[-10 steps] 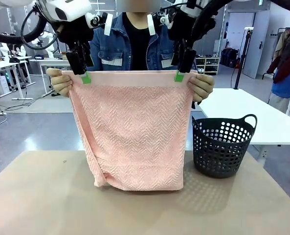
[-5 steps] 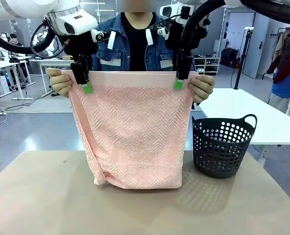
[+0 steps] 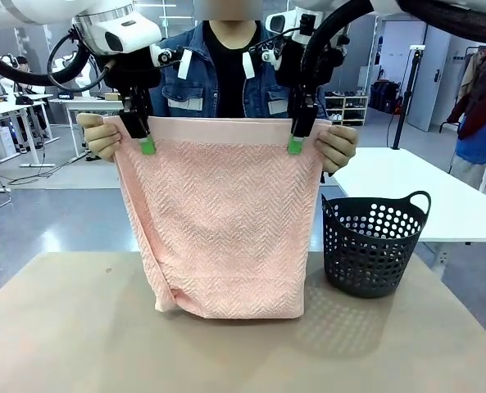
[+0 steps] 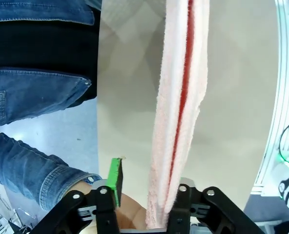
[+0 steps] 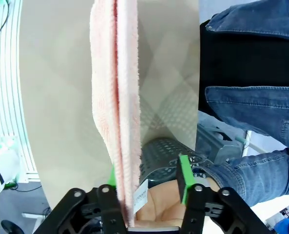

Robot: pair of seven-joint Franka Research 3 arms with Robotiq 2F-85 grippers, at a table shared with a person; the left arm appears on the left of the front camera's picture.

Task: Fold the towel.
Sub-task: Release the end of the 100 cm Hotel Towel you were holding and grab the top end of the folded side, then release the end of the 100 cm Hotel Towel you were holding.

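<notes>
A person across the table holds the salmon-pink towel (image 3: 222, 221) up by its two top corners, so that it hangs doubled with its bottom edge on the table (image 3: 62, 336). My left gripper (image 3: 146, 141) straddles the top band near the person's hand (image 3: 100, 136). In the left wrist view the towel (image 4: 176, 112) runs between the fingers of my left gripper (image 4: 149, 192), lying against one finger, and the green pad (image 4: 116, 176) stands apart from it. My right gripper (image 3: 295, 141) straddles the other end. There the towel (image 5: 117, 97) lies against one pad of my right gripper (image 5: 146, 187), and the other pad (image 5: 183, 176) stands clear.
A dark perforated basket (image 3: 375, 244) stands on the table right of the towel, and in the right wrist view the basket (image 5: 159, 150) lies below the gripper. A white table (image 3: 423, 196) is behind it. The person's other hand (image 3: 338, 147) grips the right corner.
Both grippers have come down a little over the towel's top band, and their green pads now sit lower on the cloth. The person and the towel have stayed put.
</notes>
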